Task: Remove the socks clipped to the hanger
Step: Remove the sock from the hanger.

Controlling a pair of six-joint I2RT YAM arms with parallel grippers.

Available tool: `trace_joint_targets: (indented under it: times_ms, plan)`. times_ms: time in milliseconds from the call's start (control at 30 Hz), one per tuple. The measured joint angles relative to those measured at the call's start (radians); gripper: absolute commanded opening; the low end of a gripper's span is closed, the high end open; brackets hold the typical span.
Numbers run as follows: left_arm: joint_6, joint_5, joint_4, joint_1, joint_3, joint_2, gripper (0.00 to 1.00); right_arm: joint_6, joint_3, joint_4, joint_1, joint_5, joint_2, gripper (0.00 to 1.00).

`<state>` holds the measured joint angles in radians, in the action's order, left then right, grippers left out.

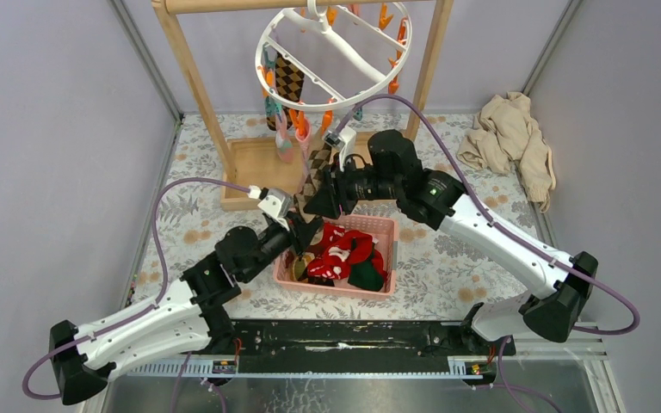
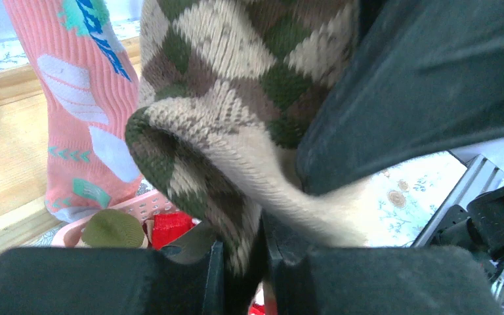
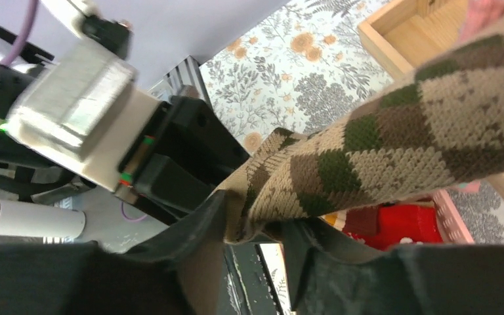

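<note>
**Both grippers on one argyle sock, below the hanger**

Top view, left to right. The left arm reaches in from the lower left. The left gripper [image 1: 303,231] sits at the far left corner of the pink basket [image 1: 387,225]. In the left wrist view its jaws are clamped on the bottom edge of the argyle sock [image 2: 236,111], with knit folded into the narrow gap at the left gripper [image 2: 241,266].

The wooden rack [image 1: 191,73] stands at the back. The white ring hanger [image 1: 337,41] hangs from its top bar, tilted. The remaining socks [image 1: 282,107] hang in a bunch from the ring's lower left rim. Among them is a pink sock [image 1: 285,144], which the left wrist view shows just beside the argyle one, pink sock [image 2: 82,98].

The argyle sock [image 1: 314,172] runs taut from near the orange clips at the ring's lower edge down to the grippers. I cannot tell whether a clip holds its top end.

The right gripper [image 1: 323,203] meets the sock just above the left gripper. In the right wrist view its jaws are partly open and opening at the argyle knit, at the right gripper [image 3: 257,226].

Red socks [image 1: 342,254] lie in the basket, along with darker ones. A beige cloth [image 1: 512,142] lies heaped at the far right of the table.
</note>
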<state>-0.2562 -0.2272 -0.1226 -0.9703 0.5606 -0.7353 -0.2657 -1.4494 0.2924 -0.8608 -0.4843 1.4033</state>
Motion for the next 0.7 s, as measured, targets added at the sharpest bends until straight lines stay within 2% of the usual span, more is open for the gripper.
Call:
trace_joint_targets:
  times_ms: [133, 233, 400, 467, 700]
  plan:
    - [-0.026, -0.003, 0.045, 0.0, 0.026, 0.008, 0.23, 0.003, 0.04, 0.002, 0.001, 0.032, -0.013, 0.62]
    - [-0.043, -0.007, 0.079, 0.0, 0.035, 0.011, 0.22, 0.008, 0.066, 0.007, 0.003, 0.066, -0.03, 0.82]
    - [-0.065, -0.021, 0.147, 0.0, 0.069, 0.011, 0.21, 0.01, 0.132, 0.01, 0.007, 0.14, -0.103, 0.97]
    - [-0.069, -0.026, 0.172, 0.0, 0.095, 0.011, 0.21, 0.008, 0.164, 0.01, 0.01, 0.17, -0.143, 1.0]
    - [-0.085, -0.032, 0.253, 0.0, 0.182, 0.005, 0.21, 0.01, 0.266, 0.005, 0.021, 0.278, -0.263, 1.0]
